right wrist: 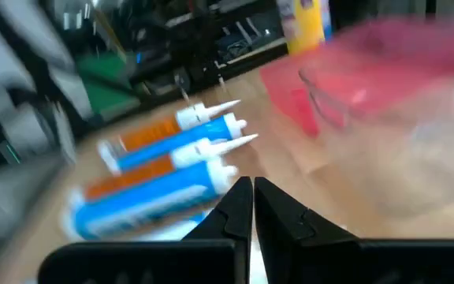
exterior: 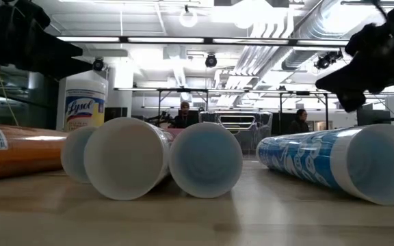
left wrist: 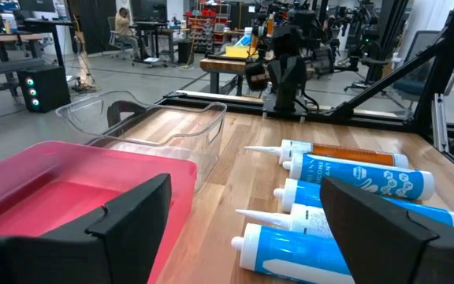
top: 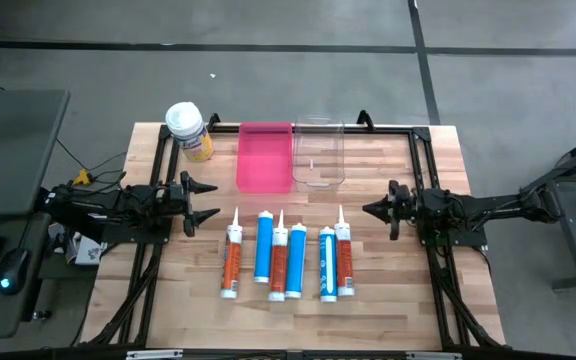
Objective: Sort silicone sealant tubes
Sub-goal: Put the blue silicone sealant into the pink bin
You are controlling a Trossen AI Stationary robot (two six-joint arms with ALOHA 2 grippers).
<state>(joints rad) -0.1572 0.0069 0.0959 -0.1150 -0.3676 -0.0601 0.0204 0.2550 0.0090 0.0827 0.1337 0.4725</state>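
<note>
I see six silicone sealant tubes (top: pixel 286 256) lying in a row on the tabletop (top: pixel 388 300), nozzles pointing toward the pink bin (top: pixel 264 156) and the clear bin (top: pixel 318 152) — three blue, three orange, mixed together. My left claw (top: pixel 206 200) hovers spread open just left of the row, holding nothing. My right claw (top: pixel 371 210) waits pinched closed and empty, right of the tubes.

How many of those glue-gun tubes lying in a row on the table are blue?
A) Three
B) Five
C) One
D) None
A: the row of six tubes is mixed in colour from above, with three blue bodies, such as this blue tube, and three orange ones, such as this orange tube.
</note>
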